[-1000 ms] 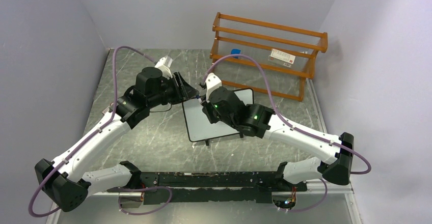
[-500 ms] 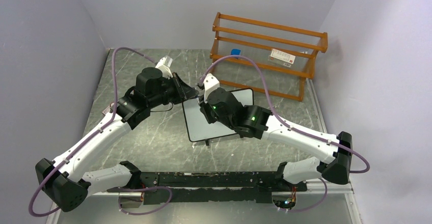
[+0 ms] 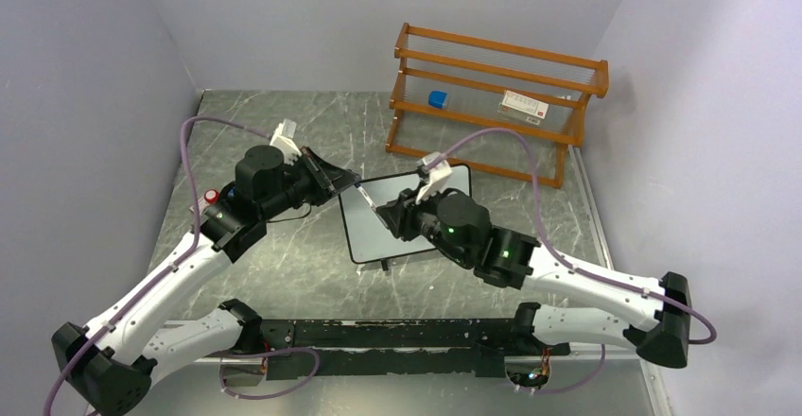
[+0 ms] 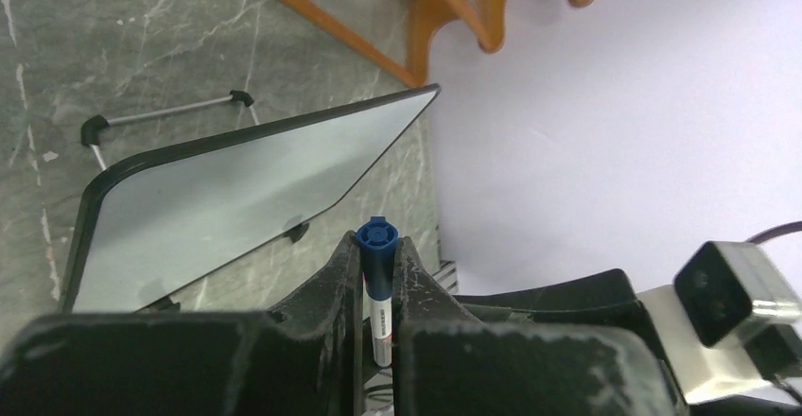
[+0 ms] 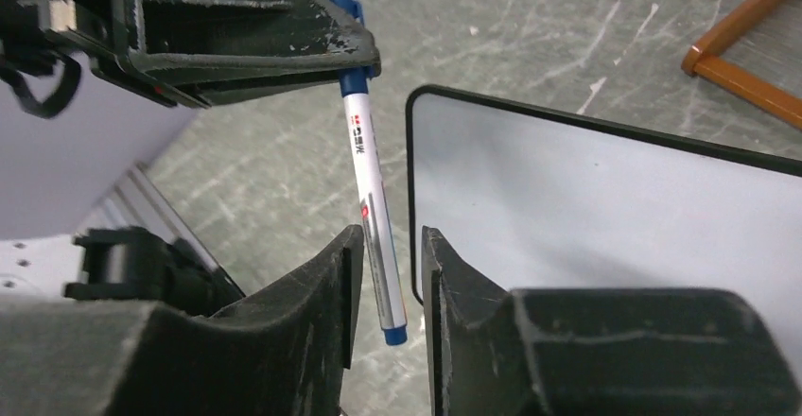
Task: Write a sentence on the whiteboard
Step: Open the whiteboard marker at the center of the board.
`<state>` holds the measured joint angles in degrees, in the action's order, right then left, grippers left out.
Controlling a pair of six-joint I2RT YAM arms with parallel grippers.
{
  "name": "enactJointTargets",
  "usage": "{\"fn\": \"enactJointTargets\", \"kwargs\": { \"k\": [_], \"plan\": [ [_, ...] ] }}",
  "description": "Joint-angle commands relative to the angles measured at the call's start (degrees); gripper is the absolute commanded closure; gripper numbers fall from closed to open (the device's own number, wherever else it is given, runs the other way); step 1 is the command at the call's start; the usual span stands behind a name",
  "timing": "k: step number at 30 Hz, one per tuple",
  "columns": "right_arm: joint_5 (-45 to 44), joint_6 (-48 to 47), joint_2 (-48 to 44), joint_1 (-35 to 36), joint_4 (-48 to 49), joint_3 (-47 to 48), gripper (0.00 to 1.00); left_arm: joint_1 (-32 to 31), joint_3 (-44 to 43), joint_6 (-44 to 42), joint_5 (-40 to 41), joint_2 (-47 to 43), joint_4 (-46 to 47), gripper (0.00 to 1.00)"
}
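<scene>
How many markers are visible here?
1. The marker hangs from the left tool, shut on its blue end; its lower part sits between the fingers of the open right tool. A red thing beside the left arm is too small to tell.

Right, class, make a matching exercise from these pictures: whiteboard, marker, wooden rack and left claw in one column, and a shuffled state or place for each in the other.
1 whiteboard
2 marker
3 wooden rack
4 left claw

A orange, at the far side of the table
B shut on the marker's blue end
C blank, nothing written yet
D white barrel running between the fingers of the right claw

Pairs: 1-C, 2-D, 3-A, 4-B.
</scene>
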<state>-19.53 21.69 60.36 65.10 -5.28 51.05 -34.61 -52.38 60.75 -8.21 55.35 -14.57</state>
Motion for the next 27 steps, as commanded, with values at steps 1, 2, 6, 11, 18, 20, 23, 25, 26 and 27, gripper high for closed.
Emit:
{"fn": "enactJointTargets", "kwargs": {
  "k": [1,2,6,11,18,20,23,25,26,27],
  "plan": [
    [-0.88,7.05,-5.07,-0.12,13.72,-5.29,0.64,0.59,2.24,7.41,3.49,-3.56,4.05,0.95],
    [-0.86,7.91,-5.94,-0.14,15.09,-6.47,0.60,0.62,2.79,8.53,3.93,-4.11,3.98,0.95],
    [-0.22,11.19,-8.05,-0.09,20.91,-11.12,0.51,0.61,5.80,14.23,4.52,-6.87,6.11,0.95],
    [0.70,13.69,-7.71,-0.09,25.77,-14.27,0.45,0.60,7.45,18.08,4.19,-7.98,7.86,0.95],
    [1.42,15.82,-4.78,-0.13,30.86,-15.51,0.44,0.61,8.70,21.05,3.52,-8.54,9.52,0.95],
    [1.46,16.08,-3.84,-0.07,31.58,-15.18,0.44,0.60,8.98,21.43,2.98,-8.43,9.48,0.95],
    [1.51,15.93,-2.79,-0.09,32.19,-14.60,0.45,0.60,9.41,21.78,2.71,-8.43,9.98,0.95],
    [1.55,15.78,-2.31,-0.11,32.47,-14.08,0.46,0.60,9.32,21.54,2.82,-8.48,9.60,0.95],
    [1.45,15.77,-2.15,-0.15,32.41,-13.98,0.47,0.60,9.36,21.58,2.77,-8.51,9.61,0.95],
    [1.44,15.67,-2.09,-0.12,32.70,-13.96,0.47,0.60,9.40,21.72,2.69,-8.52,9.56,0.95]
  ]
}}
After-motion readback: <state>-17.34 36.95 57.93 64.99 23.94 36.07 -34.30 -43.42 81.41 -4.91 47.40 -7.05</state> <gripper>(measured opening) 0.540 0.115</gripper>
